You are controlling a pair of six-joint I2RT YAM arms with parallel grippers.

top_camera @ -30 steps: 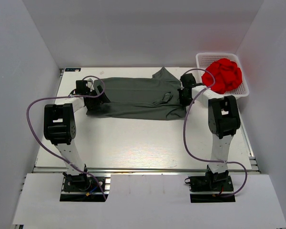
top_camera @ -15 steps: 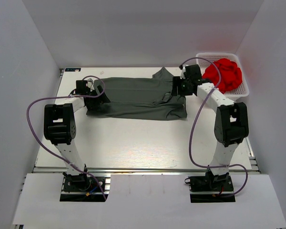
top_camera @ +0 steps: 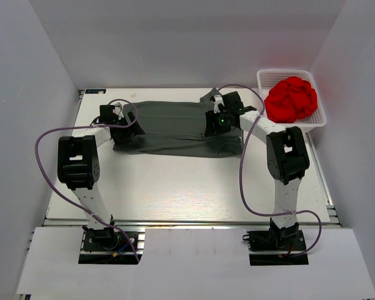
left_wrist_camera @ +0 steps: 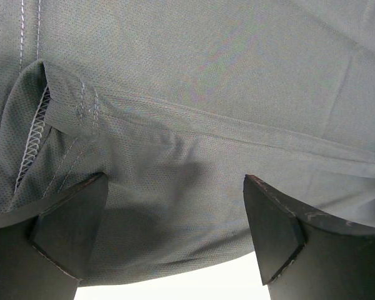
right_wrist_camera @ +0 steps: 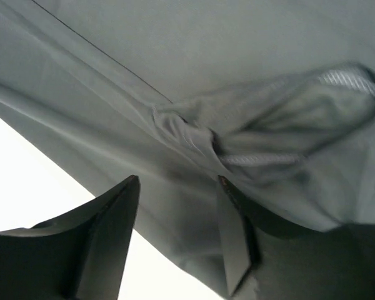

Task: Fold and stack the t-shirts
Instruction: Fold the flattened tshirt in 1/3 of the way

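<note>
Shirt (top_camera: 169,125): soft, thin, light; probably floppy.
Grab: best by a stitched hem.
Left gripper (left_wrist_camera: 175,182): wide open.
Right gripper (right_wrist_camera: 178,182): jaws apart, empty.

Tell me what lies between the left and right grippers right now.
Only the grey t-shirt: in the top view its cloth runs from the left gripper to the right gripper, with nothing else on it.
</note>
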